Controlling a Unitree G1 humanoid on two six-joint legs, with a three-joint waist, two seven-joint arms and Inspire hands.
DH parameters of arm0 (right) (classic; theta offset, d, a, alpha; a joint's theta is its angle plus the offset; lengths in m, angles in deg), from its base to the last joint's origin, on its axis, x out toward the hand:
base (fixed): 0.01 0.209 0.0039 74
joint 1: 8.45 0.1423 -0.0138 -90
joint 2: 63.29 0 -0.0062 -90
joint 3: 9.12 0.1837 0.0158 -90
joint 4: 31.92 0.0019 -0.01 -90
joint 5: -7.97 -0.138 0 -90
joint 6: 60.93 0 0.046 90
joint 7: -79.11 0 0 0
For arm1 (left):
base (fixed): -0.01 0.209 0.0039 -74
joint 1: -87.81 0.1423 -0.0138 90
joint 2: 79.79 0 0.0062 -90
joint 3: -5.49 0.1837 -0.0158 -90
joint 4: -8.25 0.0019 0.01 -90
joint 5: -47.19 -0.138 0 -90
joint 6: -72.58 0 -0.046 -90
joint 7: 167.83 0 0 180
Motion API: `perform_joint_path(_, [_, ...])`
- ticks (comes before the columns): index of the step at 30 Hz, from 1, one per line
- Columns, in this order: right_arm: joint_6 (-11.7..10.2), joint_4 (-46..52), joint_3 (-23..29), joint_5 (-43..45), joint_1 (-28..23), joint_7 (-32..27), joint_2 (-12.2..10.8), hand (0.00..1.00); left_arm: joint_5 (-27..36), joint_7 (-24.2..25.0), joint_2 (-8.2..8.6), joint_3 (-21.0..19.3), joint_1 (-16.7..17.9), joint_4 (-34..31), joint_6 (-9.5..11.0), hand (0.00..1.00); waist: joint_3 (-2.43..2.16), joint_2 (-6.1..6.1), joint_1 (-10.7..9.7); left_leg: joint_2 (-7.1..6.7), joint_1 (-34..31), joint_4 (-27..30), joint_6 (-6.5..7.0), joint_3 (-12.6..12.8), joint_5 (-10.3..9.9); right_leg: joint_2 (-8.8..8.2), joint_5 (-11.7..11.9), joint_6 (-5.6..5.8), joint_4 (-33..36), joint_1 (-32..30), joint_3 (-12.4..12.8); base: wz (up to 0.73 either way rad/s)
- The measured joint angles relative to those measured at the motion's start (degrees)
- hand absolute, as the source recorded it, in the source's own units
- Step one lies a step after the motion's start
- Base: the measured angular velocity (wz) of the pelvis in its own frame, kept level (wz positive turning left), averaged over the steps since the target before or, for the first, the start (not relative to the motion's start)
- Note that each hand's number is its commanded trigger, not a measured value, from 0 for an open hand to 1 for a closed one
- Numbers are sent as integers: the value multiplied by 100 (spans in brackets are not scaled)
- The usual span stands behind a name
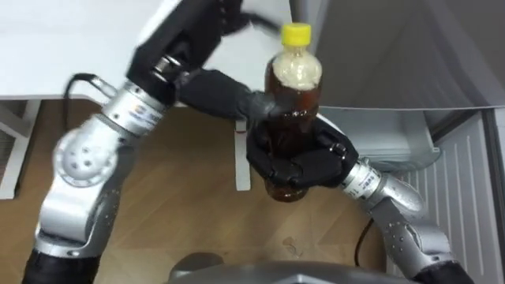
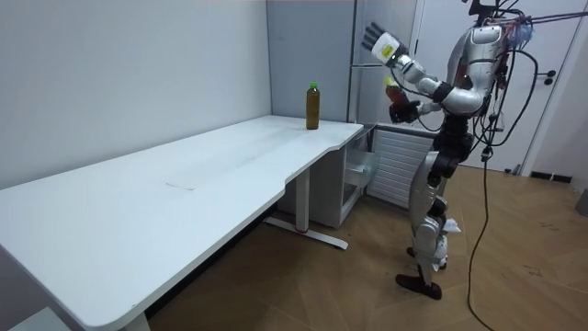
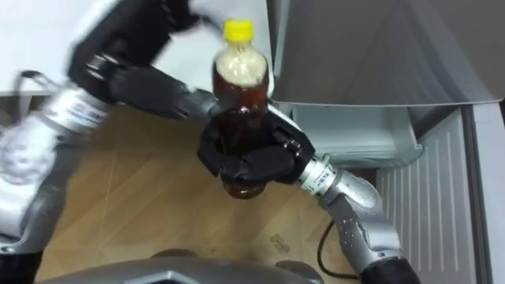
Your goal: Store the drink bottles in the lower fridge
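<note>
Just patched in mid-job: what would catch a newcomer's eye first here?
A clear bottle of brown drink with a yellow cap sits upright before the robot's chest, the right hand curled round its lower half. The left hand is raised high, and a green-capped brown bottle stands at the white table's far corner.

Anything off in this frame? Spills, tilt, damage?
Only the bottle in the right hand: a pale froth layer sits under its yellow cap, as if shaken. It is upright and capped, with nothing spilled. The left hand is held high, open.
</note>
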Motion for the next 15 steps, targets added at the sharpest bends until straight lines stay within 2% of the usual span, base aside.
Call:
perform_joint_path(1, [59,0,13,165,-68,0,45,100,75,-56,37,-146,-34,-26,127,0,8,11,35,-1,25,-22,-5,3,6,-3,-1,1,-2,26,-2,-8])
perform_joint_path(3, [176,0,93,602,-294,17,145,100,116,-348,89,-639,-88,-19,373,0,15,18,253,-7,156,-94,-13,43,15,4,-38,-46,-8,104,83,-10])
perform_joint_path(6, [208,2,272,883,-328,-6,143,100,103,-910,133,-1079,-84,37,439,0,13,7,418,-20,170,-81,-30,26,25,-3,-85,-114,-9,125,82,1])
perform_joint_path(8, [209,2,411,903,-384,-42,33,100,-104,-1216,132,-1396,-83,117,480,0,11,15,538,-16,204,-72,-38,14,28,2,-107,-137,-20,158,72,4])
perform_joint_path(11, [209,2,568,886,-460,-213,-12,100,-347,-1901,126,-2016,34,239,660,0,-23,77,688,-22,229,-79,-42,-8,26,-3,-129,-136,-24,172,41,4])
perform_joint_path(13, [209,7,610,884,-541,-371,11,100,-485,-2361,120,-2335,172,359,860,0,-50,91,784,-25,271,-115,-46,-12,32,-6,-131,-135,-26,175,24,2])
perform_joint_path(14, [209,7,619,894,-615,-456,5,100,-672,-2689,118,-2527,213,524,947,0,-73,89,851,-24,295,-117,-51,-22,36,-6,-138,-141,-25,187,0,5])
perform_joint_path(15, [215,7,615,901,-675,-508,2,100,-780,-3035,118,-2686,251,673,960,0,-76,93,929,-23,319,-122,-53,-37,36,-5,-145,-145,-35,212,-13,6])
